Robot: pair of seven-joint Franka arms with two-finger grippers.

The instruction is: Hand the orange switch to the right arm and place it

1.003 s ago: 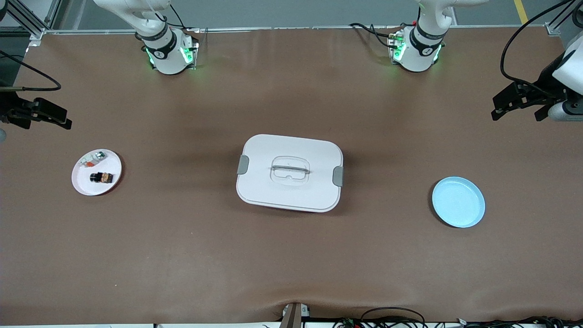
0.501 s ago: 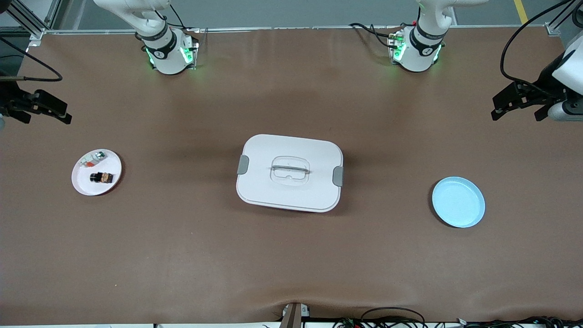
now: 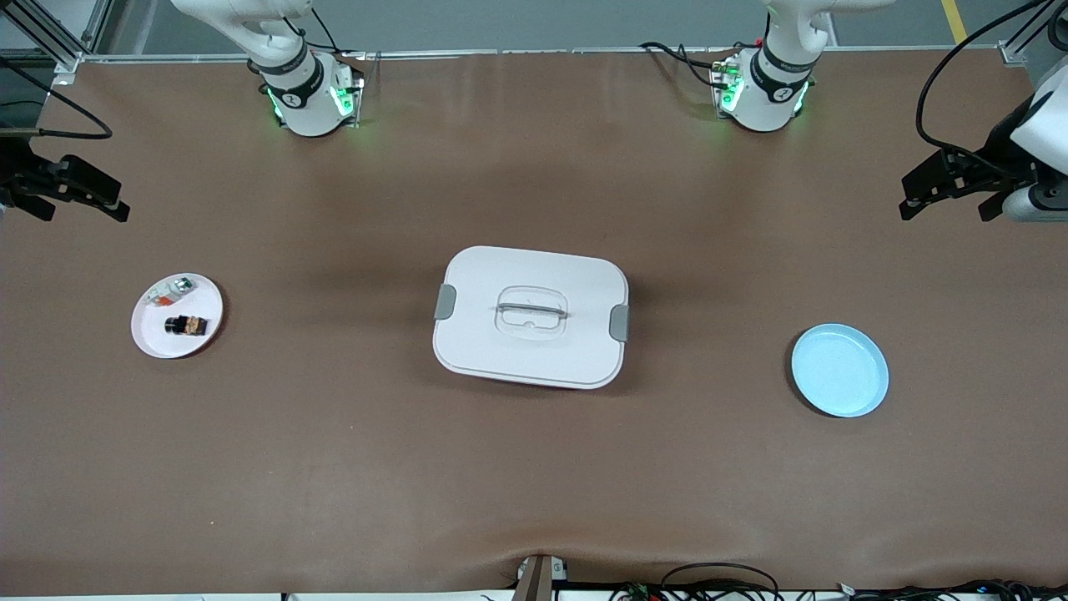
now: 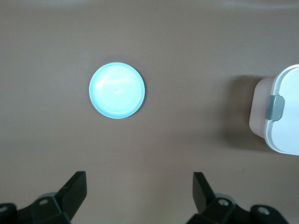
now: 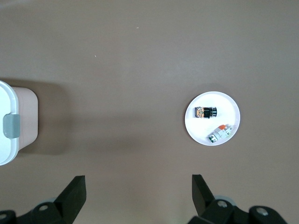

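The orange switch (image 3: 186, 325) is a tiny black block with an orange face. It lies on a small white plate (image 3: 150, 344) toward the right arm's end of the table, and shows in the right wrist view as the orange switch (image 5: 206, 112) on the plate (image 5: 225, 103). My right gripper (image 3: 83, 213) hangs open and empty over the table's edge at that end, well apart from the plate; its fingers (image 5: 78, 184) frame bare table. My left gripper (image 3: 947, 215) hangs open and empty over the left arm's end of the table, open gripper (image 4: 139, 181) over bare table.
A small white-grey part (image 3: 173, 290) with red and green bits shares the white plate. A large white lidded box (image 3: 531, 315) with grey latches sits mid-table. A light blue plate (image 3: 839, 370) lies toward the left arm's end. Cables run along the front edge.
My right gripper has drifted a little toward the robots' base side of the table. The left gripper and all the objects have stayed put.
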